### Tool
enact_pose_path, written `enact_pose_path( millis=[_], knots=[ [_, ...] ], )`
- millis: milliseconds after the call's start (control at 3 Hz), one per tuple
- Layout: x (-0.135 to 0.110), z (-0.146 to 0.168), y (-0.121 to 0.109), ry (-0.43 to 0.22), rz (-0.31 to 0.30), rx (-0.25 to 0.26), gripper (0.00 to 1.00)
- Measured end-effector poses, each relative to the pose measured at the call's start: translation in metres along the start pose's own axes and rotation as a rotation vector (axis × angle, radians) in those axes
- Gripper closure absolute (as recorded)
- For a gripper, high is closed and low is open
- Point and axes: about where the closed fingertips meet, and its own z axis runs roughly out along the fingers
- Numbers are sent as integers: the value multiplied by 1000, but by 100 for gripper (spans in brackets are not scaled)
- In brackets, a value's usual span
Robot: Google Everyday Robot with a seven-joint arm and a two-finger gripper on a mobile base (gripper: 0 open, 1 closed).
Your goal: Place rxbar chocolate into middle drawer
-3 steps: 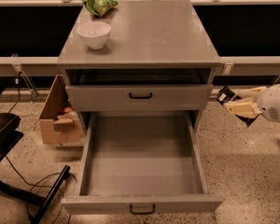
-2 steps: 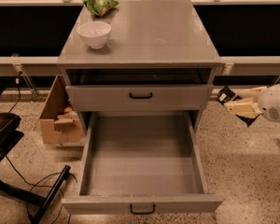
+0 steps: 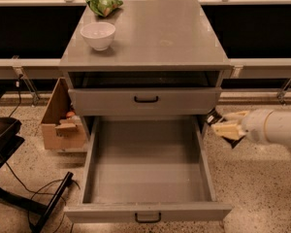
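My gripper (image 3: 226, 126) is at the right of the cabinet, just outside the right wall of the open middle drawer (image 3: 146, 211) and about level with its top edge. Its cream fingers (image 3: 229, 131) are shut on the rxbar chocolate (image 3: 213, 117), a thin black bar that sticks out between them towards the cabinet. The middle drawer is pulled far out and its flat grey interior is bare. The grey drawer above it (image 3: 145, 101), with a taller front panel, is closed.
A white bowl (image 3: 98, 35) and a green snack bag (image 3: 103, 3) sit on the cabinet top (image 3: 155, 38). A cardboard box (image 3: 60, 120) stands on the floor left of the cabinet. A black chair base (image 3: 19, 188) and cables lie at lower left.
My gripper with the bar has moved left and slightly down, closer to the right side of the open drawer. Nothing else has moved.
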Motion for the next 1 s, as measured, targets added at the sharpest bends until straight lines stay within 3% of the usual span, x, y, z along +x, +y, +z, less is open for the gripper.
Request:
enact_pose_path(
  millis=[333, 667, 1000],
  knots=[
    [44, 80, 37, -19, 112, -93, 100],
    [76, 152, 69, -15, 151, -138, 100],
    [99, 214, 98, 26, 128, -157, 100]
  ],
)
